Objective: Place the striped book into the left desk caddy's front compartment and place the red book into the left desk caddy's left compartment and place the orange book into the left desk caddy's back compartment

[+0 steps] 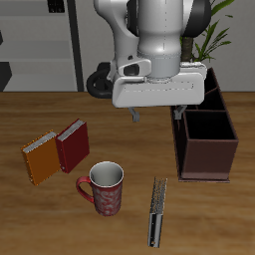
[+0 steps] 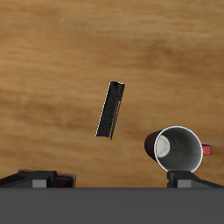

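Observation:
The striped book (image 1: 157,211) (image 2: 110,109) stands upright on the wooden table near its front edge, beside the mug. The red book (image 1: 73,145) and the orange book (image 1: 42,158) stand upright side by side and touching, farther from the caddy. The left desk caddy (image 1: 207,134), a dark maroon box with black dividers, stands at the table's side; its compartments look empty where visible. My gripper (image 1: 157,116) (image 2: 112,179) hangs open high above the table's middle, holding nothing, beside the caddy and farther back than the striped book.
A red patterned mug (image 1: 104,187) (image 2: 175,147) stands upright between the striped book and the other two books. A potted plant (image 1: 214,40) and grey shelving (image 1: 35,45) sit behind the table.

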Tool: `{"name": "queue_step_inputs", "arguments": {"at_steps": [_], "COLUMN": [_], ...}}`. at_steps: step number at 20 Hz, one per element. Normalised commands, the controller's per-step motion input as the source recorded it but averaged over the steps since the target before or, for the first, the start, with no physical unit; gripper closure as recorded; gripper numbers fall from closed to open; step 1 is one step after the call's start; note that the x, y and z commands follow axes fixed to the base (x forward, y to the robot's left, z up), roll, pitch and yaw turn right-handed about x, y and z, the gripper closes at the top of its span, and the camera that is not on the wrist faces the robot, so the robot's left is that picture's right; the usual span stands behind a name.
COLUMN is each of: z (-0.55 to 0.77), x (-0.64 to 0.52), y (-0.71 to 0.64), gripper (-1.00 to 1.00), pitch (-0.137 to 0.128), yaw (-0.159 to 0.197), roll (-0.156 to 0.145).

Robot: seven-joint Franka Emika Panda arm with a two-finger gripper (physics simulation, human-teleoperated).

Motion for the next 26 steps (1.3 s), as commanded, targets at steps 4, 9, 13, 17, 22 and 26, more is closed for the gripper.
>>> {"name": "queue_step_inputs", "arguments": {"at_steps": [4, 9, 13, 17, 22, 26], "z": [-0.2, -0.16, -0.14, -0.05, -0.1, -0.15], "x": [0.29, 0.2, 0.2, 0.16, 0.1, 0.01], "y": [0.19, 0.2, 0.11, 0.01, -0.12, -0.07], "gripper": [-1.0, -1.0, -1.0, -1.0, -1.0, -1.0], "pitch": [0.001, 0.01, -0.016, -0.036, -0.075, -0.064], "yaw": [-0.017, -0.04, -0.047, -0.036, -0.025, -0.021], "roll": [-0.034, 0.033, 0.007, 0.008, 0.019, 0.011]}}
